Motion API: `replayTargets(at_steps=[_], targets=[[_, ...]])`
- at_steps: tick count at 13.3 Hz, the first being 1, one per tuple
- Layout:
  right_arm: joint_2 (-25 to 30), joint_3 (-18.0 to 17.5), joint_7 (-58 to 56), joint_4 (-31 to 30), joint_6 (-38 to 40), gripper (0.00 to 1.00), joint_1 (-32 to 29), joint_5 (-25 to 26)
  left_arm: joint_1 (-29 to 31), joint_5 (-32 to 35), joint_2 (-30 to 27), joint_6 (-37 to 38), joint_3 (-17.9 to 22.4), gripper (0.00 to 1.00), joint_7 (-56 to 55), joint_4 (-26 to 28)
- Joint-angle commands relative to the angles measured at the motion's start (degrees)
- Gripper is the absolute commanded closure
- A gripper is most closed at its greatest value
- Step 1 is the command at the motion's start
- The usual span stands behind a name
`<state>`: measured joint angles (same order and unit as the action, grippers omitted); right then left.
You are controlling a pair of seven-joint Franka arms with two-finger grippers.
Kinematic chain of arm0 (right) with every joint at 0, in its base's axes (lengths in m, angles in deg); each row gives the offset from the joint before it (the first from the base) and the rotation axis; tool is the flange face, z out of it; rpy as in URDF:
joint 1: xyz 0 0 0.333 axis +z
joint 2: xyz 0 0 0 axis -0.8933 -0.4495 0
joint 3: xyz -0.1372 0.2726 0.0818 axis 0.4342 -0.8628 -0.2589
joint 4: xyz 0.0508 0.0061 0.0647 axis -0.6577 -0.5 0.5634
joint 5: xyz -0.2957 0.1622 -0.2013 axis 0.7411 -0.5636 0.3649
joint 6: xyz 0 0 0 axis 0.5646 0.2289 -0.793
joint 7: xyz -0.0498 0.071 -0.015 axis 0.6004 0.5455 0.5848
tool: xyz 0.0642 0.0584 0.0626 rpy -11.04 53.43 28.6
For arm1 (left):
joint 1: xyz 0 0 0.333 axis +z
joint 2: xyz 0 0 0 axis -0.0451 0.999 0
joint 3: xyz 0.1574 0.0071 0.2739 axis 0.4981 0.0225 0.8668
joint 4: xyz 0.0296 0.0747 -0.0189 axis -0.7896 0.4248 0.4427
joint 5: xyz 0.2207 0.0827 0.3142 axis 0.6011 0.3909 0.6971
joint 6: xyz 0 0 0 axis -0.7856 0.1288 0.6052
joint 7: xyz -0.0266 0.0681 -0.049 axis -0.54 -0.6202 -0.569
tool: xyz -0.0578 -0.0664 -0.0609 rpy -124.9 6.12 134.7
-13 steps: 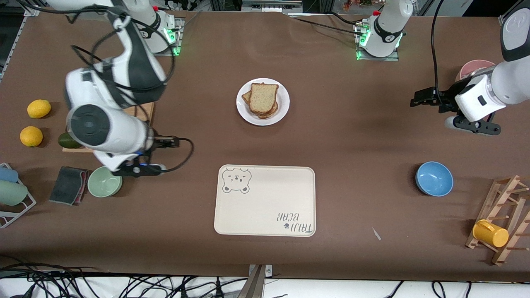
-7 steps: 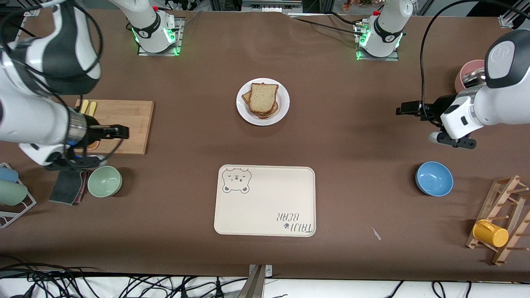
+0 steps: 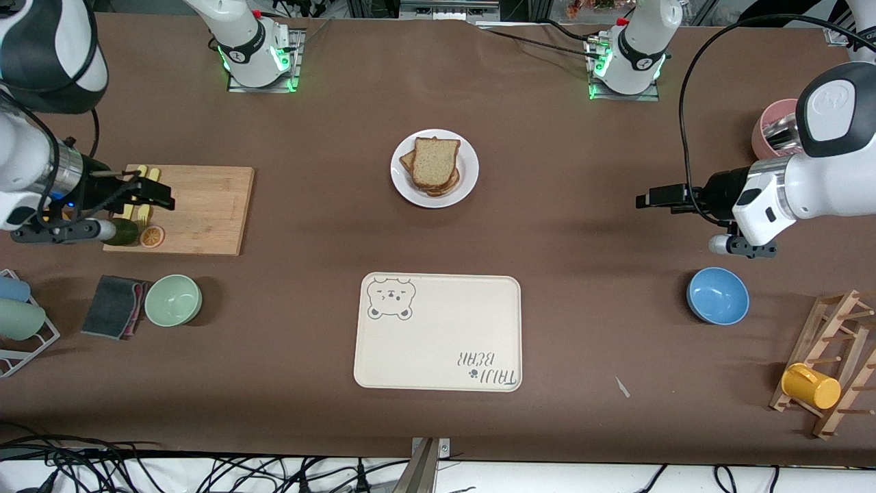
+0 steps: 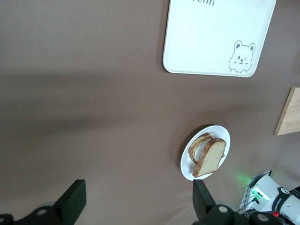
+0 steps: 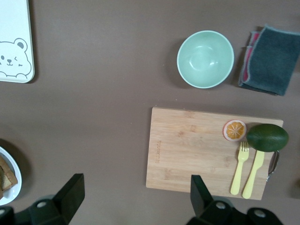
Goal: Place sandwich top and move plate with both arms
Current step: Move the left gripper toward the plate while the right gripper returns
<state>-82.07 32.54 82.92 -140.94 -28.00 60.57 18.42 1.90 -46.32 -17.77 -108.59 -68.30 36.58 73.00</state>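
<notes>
So the brown worktop (image 3: 582,329) has both white robot arms up in the air. The right arm's black gripper (image 3: 161,198) hangs over the rectangular wooden cutting board (image 3: 198,205), fingers spread wide with nothing between them. The left arm's black gripper (image 3: 650,198) sits over bare worktop toward its own end, fingers apart and empty too.

The cream rectangular tray with a bear print (image 3: 438,332) lies nearer the front camera than the round plain white plate with a raised rim (image 3: 467,179), well apart from it. On that plate is a stack of bread, and the sandwich top, a speckled tan slice with a darker brown crust (image 3: 434,161), lies flat on the pile, slightly skewed so a lower slice pokes out at the edge. In the left wrist view the slice (image 4: 209,156) looks tan and grainy.
</notes>
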Motion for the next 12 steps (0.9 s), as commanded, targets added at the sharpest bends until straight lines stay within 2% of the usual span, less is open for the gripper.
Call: replayTargets(at_steps=[1, 3, 6, 7, 8, 10, 11, 12], targets=[[5.04, -1.69, -1.71, -2.24, 0.24, 0.0, -3.78, -1.21, -0.44, -1.59, 2.35, -0.25, -0.46, 0.0, -0.45, -0.47], [8.65, -1.43, -1.89, -2.24, 3.05, 0.0, -3.79, 0.18, -1.24, -1.59, 3.41, -0.08, -1.43, 0.0, 1.82, -0.3], [9.89, -1.34, -2.15, -1.1, 3.15, 0.0, -3.78, 6.42, -1.24, -1.59, 5.69, -0.42, -3.45, 0.0, 7.98, -0.12], [9.89, -1.08, -2.15, -0.75, 3.32, 0.0, -3.78, 6.7, -1.41, -2.03, 7.18, -1.56, -3.72, 0.0, 7.99, -0.21], [9.89, 0.32, -1.89, -0.31, 3.59, 0.0, -3.78, 5.83, -1.59, -4.21, 8.76, -3.31, -4.94, 0.0, 8.08, -0.47], [9.63, 3.74, -2.06, -0.3, 4.2, 0.0, -3.78, -1.69, -0.89, -10.27, 9.57, -3.5, -5.04, 0.0, 8.86, -0.3], [9.72, 5.24, -2.24, 0.05, 4.29, 0.0, -3.7, -3.13, -0.97, -11.08, 10.26, -4.11, -5.04, 0.0, 8.87, -0.39], [9.98, 5.86, -2.5, 0.57, 4.99, 0.0, -3.35, -2.19, -1.15, -11.26, 10.71, -6.47, -5.04, 0.0, 8.87, -0.04]])
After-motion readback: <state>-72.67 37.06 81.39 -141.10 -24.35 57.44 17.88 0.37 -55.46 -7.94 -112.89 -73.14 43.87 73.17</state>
